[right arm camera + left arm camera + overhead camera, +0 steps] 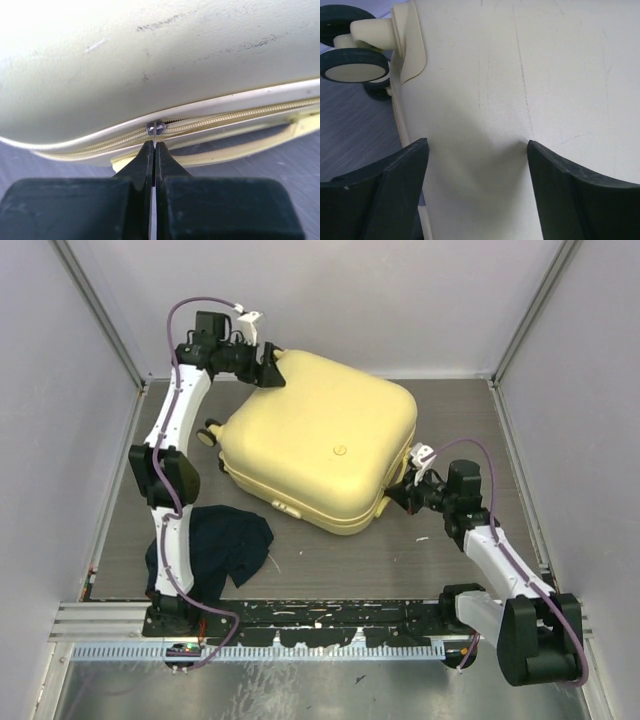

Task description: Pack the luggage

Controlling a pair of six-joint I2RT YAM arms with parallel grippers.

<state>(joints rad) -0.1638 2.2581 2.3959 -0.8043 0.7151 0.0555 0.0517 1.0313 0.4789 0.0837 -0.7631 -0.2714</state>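
Suitcase [320, 435], pale yellow, lies flat w/ lid down on the bench [455, 425], mid to far side, turned a bit. L claw [272, 370] is at its far left corner. Its fingers [395, 190] are spread apart w/ nothing gripped, & the yellow shell shows btw them. Can't tell if they touch the shell. Black wheels [354, 65] sit just left of that claw.

R claw [154, 147] is at the near right edge of the case, squeezed tight on the small metal zip pull [155, 128]. Zip teeth run along the seam both ways from the pull. Yellow handle [235, 150] sits just under the zip, right of the pull.

Dark blue cloth [225, 545] lies in a heap on the bench, near left, by the L arm & apart from the case.
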